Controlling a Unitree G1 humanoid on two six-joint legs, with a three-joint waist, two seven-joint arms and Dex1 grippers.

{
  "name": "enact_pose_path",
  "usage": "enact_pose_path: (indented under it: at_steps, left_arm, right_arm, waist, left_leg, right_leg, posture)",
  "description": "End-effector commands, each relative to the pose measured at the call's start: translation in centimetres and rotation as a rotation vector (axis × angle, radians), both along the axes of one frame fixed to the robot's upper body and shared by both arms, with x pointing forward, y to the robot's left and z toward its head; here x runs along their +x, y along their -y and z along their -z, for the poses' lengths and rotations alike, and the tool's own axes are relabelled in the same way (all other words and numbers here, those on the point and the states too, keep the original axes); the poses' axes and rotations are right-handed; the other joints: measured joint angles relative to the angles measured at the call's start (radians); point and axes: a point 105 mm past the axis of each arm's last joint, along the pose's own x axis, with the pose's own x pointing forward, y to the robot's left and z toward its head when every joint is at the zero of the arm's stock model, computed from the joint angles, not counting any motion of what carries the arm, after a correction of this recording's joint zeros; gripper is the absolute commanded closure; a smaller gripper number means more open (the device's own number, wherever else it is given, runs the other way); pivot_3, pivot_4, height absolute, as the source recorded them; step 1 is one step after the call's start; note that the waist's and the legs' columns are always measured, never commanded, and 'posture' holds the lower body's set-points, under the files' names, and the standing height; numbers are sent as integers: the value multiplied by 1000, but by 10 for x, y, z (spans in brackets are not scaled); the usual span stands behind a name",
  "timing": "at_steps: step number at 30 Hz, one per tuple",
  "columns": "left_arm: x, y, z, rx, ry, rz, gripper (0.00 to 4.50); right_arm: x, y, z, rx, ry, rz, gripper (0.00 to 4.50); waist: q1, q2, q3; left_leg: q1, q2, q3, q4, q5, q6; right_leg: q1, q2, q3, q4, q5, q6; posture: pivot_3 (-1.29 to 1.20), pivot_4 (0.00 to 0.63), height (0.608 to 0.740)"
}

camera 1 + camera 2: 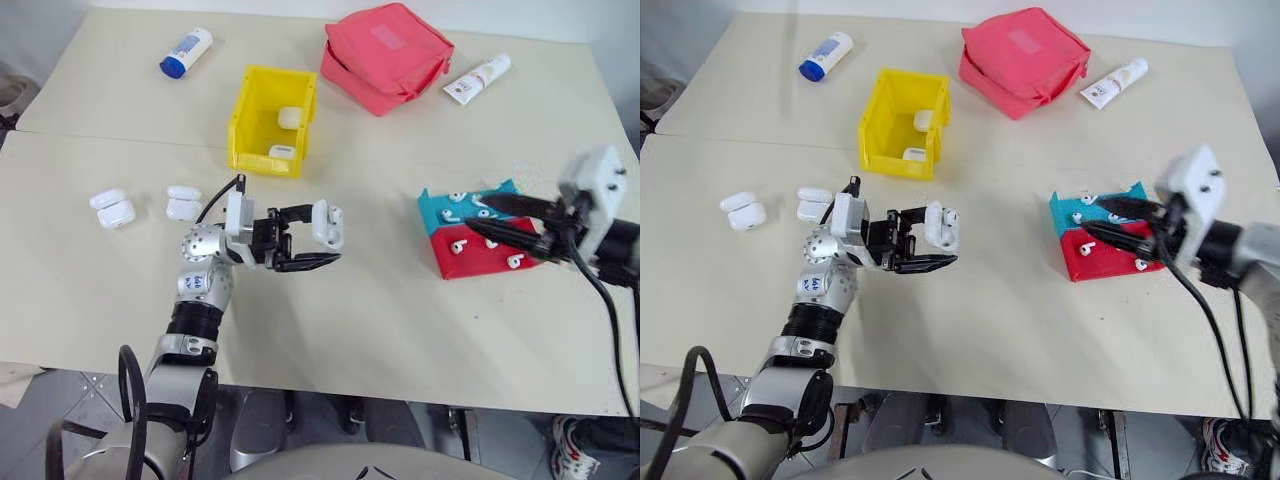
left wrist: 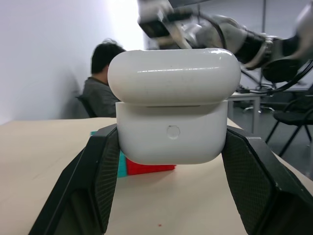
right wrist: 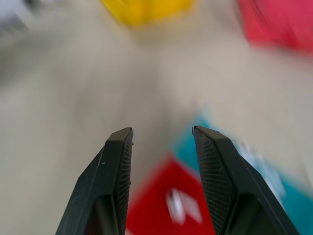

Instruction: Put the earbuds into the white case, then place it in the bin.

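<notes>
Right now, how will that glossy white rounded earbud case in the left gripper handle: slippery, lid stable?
The glossy white rounded earbud case looks hard and smooth, so it could slip. The left gripper pinches only its lower sides between textured fingers, which probably helps. The lid sits closed on the body, so it will probably stay shut unless pushed. It is probably light for its size.

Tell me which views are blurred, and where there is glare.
Right wrist view: table, bin and trays smeared by motion blur, with the right gripper sharp; left wrist view: sharp white case with a glossy highlight on its lid, bright wall behind; head views: mostly sharp, evenly lit.
</notes>
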Motion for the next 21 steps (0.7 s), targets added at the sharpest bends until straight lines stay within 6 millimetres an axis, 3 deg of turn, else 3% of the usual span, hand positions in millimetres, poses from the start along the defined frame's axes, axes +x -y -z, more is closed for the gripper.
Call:
enact_pose_path:
  at_steps: [1,4,7,13,16,21]
  left_arm:
    - [2,6,-10,-22,41,12,1721]
    - [2,8,-10,-26,42,21,1721]
    - [3,10,-11,-30,41,28,1721]
    - [3,11,-11,-35,42,30,1721]
    - [3,11,-11,-36,43,29,1721]
    - [3,11,-12,-44,47,12,1721]
  right_arm:
    - [-15,26,-7,-28,63,81,2482]
    - [-28,42,3,-33,24,138,2482]
    - [-44,63,16,-44,-35,219,1924]
    - [-54,73,17,-79,-54,241,29]
    - [-52,73,13,-87,-40,238,29]
    - [-30,60,5,-97,4,208,29]
  waist:
    - [0,0,0]
    - [-3,0,0]
    - [0,0,0]
    - [-2,0,0]
    - [-2,0,0]
    - [-3,0,0]
  left_leg:
    - [0,0,0,0,0,0]
    - [1,0,1,0,0,0]
    - [2,0,1,0,0,0]
    - [2,0,2,0,0,0]
    - [2,0,2,0,0,0]
    - [3,0,2,0,0,0]
  right_leg:
    - [0,0,0,0,0,0]
    - [0,1,0,0,0,0]
    - [0,2,1,-2,0,0]
    - [0,2,3,-2,0,1]
    - [0,2,3,-2,0,1]
    - [0,1,4,-2,0,1]
  posture:
    - [0,150,740]
    - [0,150,740]
    - [0,150,740]
    - [0,150,740]
    - [0,150,740]
    - [0,150,740]
